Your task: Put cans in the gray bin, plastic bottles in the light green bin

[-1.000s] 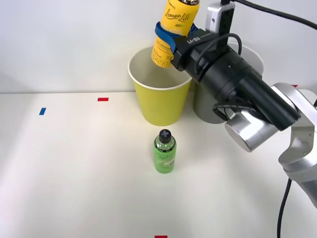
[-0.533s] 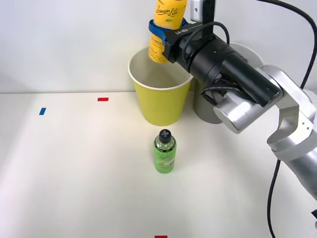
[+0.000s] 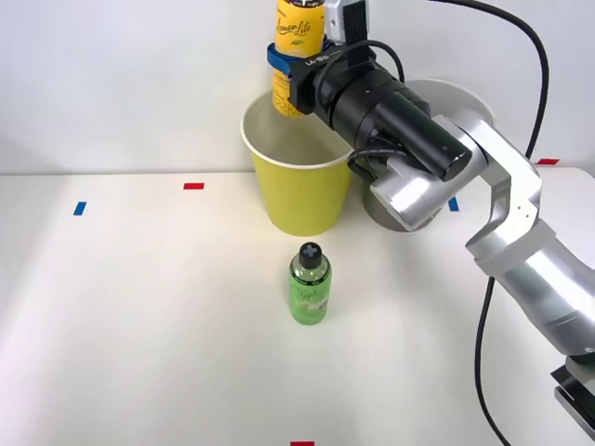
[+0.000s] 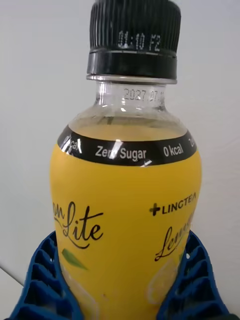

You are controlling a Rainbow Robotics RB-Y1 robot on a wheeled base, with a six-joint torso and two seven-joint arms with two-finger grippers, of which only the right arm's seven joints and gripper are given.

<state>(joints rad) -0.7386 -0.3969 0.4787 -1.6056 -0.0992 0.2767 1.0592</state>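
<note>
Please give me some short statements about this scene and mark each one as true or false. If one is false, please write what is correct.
1. The right gripper holds the yellow bottle. True.
2. The yellow bottle lies on the table. False: it is held in the air above the light green bin.
3. The green bottle stands upright on the table, in front of the light green bin. True.
4. The green bottle is inside the gray bin. False: it stands on the table, outside both bins.
5. The yellow bottle has no cap. False: the wrist view shows a black cap on it.
</note>
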